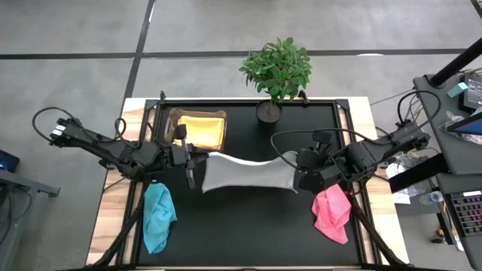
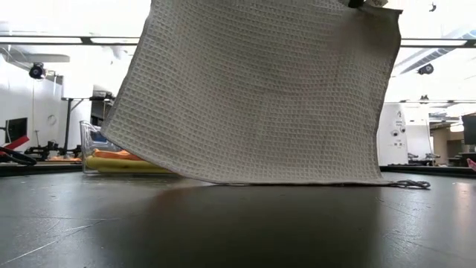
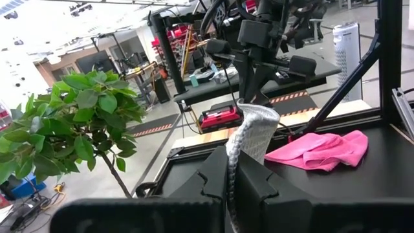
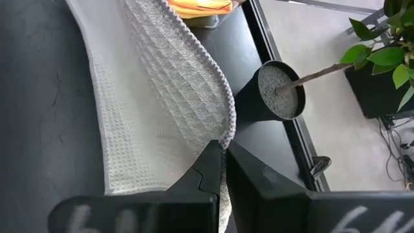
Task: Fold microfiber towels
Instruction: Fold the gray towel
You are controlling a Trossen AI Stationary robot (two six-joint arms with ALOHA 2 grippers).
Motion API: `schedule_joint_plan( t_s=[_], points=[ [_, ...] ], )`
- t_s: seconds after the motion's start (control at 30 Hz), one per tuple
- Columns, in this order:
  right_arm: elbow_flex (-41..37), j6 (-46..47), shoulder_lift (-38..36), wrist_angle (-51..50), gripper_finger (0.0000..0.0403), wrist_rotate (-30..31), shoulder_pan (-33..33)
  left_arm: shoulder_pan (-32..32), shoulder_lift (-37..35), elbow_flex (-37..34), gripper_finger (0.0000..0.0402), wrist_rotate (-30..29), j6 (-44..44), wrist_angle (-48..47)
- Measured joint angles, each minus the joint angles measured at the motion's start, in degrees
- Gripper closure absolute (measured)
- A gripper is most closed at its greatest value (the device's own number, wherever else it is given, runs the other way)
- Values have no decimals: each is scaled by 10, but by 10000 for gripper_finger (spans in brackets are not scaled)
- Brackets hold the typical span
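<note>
A white-grey waffle-weave towel [image 1: 245, 175] hangs spread between my two grippers over the middle of the black table. My left gripper [image 1: 190, 167] is shut on its left upper corner and my right gripper [image 1: 295, 179] on its right upper corner. In the low view the towel [image 2: 260, 89] falls like a sheet, and its lower edge [image 2: 297, 182] reaches the tabletop. A teal towel [image 1: 158, 217] lies crumpled at the near left and a pink towel [image 1: 331, 213] at the near right. Yellow and orange towels [image 1: 202, 128] lie in a clear box at the far left. My left gripper pinches the towel's upper corner [image 3: 234, 152] between its two fingers, coming level from the table's left. The cloth hangs below the fingers and its top edge runs slightly slack toward the other gripper. My right gripper pinches the opposite upper corner [image 4: 225, 139] between its two fingers, slanting down from the table's right. The cloth hangs away below the fingers, with its lower edge on the table.
A potted plant [image 1: 275, 71] stands at the table's far edge, just behind the towel; its pot [image 4: 278, 90] is close to my right gripper. The clear box [image 2: 93, 149] stands at the far left. Bare black tabletop [image 1: 248, 226] lies between the teal and pink towels.
</note>
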Motion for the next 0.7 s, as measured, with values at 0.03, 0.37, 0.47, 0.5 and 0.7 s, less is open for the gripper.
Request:
schedule_joint_plan(
  t_s=[0.03, 0.37, 0.47, 0.5, 0.7],
  points=[
    [0, 0, 0, 0, 394, 0, 0, 0, 0, -1, 401, 0, 0, 0],
    [-31, -44, 0, 97, 394, -12, 0, 0, 0, -24, 401, 6, -52, -8],
    [-52, -70, 0, 129, 394, -26, 0, 0, 0, -33, 402, 22, -74, -7],
    [-57, -79, 0, 137, 394, -26, 0, 0, 0, -35, 402, 28, -78, -8],
    [-63, -112, -2, 148, 394, -26, -30, 7, -12, -35, 402, 29, -83, -3]
  ],
)
